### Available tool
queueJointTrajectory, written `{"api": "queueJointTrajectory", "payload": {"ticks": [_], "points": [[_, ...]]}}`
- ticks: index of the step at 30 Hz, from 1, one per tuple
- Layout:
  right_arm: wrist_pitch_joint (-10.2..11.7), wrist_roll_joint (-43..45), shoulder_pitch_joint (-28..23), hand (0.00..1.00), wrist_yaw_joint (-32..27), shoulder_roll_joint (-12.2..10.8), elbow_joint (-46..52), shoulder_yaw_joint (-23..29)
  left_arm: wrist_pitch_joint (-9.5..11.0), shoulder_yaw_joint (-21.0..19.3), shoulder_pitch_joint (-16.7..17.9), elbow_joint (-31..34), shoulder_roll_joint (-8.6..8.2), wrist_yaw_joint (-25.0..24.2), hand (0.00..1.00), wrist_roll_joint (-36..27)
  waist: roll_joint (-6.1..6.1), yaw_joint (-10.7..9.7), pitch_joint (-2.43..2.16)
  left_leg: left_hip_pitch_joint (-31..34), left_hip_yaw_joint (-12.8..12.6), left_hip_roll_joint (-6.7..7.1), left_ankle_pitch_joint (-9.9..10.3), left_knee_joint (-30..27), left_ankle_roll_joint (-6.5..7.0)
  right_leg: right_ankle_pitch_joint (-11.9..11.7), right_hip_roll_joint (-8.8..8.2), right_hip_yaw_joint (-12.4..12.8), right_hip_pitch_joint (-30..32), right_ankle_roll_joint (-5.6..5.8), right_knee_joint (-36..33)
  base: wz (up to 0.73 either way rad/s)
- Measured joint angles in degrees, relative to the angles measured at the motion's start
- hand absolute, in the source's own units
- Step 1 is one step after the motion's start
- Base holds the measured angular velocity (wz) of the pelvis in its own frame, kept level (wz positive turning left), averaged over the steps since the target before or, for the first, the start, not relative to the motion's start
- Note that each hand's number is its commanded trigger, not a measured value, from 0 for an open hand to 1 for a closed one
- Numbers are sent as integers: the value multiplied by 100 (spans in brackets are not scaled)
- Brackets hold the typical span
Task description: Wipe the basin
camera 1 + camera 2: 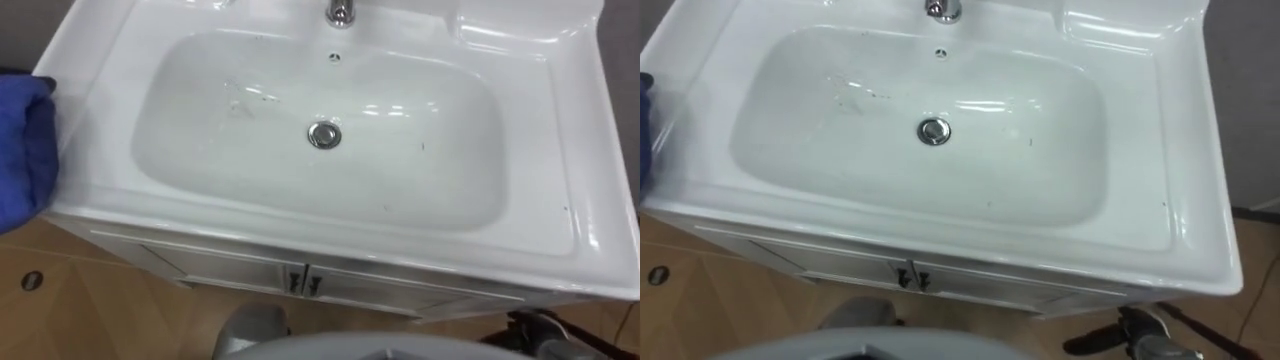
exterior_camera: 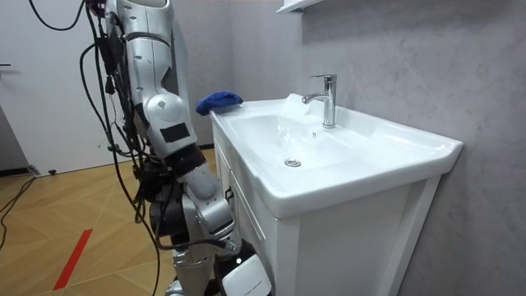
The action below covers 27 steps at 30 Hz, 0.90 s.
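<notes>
A white basin (image 1: 560,150) sits on a white cabinet, and I stand right in front of it. Its bowl carries thin dark marks (image 1: 252,96) on the left slope and a few specks on the right. A chrome drain (image 1: 324,134) lies at the middle. A blue cloth (image 1: 22,150) lies bunched on the basin's left rim, also seen at the far corner in the room view as the blue cloth (image 2: 219,100). My right hand (image 2: 243,278) hangs low beside the cabinet, well away from the cloth.
A chrome faucet (image 2: 327,99) stands at the back of the basin. The cabinet doors (image 1: 303,282) below are closed, with two small handles. A grey wall runs behind the basin, and wooden floor (image 1: 90,310) lies to the left.
</notes>
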<state>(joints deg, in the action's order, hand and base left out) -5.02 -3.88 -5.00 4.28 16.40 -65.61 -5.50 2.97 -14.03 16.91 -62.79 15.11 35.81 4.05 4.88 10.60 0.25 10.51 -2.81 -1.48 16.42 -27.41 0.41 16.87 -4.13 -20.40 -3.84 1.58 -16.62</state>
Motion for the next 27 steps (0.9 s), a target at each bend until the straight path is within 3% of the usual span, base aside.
{"api": "queueJointTrajectory", "payload": {"ticks": [3, 10, 15, 27], "points": [[2, -2, 20, 0, -35, -37, -1, 2, 2, 126, -67, -4, -39, -207, 0, -5, 25, -25, 20, 1, -49, -7, 9, 11, 22, -54, -6, 16, 22, 22, 5, -10], [45, -22, 2, 0, 74, -193, 2, -9, 2, 247, -182, 2, -113, -689, 0, 0, 30, -77, 18, -19, -215, -69, 19, -8, 67, -181, 3, 42, -15, 49, 67, -12], [51, 95, -135, 0, 75, -198, 1, 14, -27, 349, -249, 115, -131, -934, 0, 2, 10, -264, 16, -14, -194, -66, 46, -54, 122, -259, -3, 3, 8, 78, 110, -1], [50, 159, -309, 0, 126, -272, -122, 32, -243, 757, -441, 96, -272, -1776, 0, 252, -209, -572, -6, -299, -620, -41, -26, 223, 273, -399, -167, 217, 40, 191, 86, -17]]}}
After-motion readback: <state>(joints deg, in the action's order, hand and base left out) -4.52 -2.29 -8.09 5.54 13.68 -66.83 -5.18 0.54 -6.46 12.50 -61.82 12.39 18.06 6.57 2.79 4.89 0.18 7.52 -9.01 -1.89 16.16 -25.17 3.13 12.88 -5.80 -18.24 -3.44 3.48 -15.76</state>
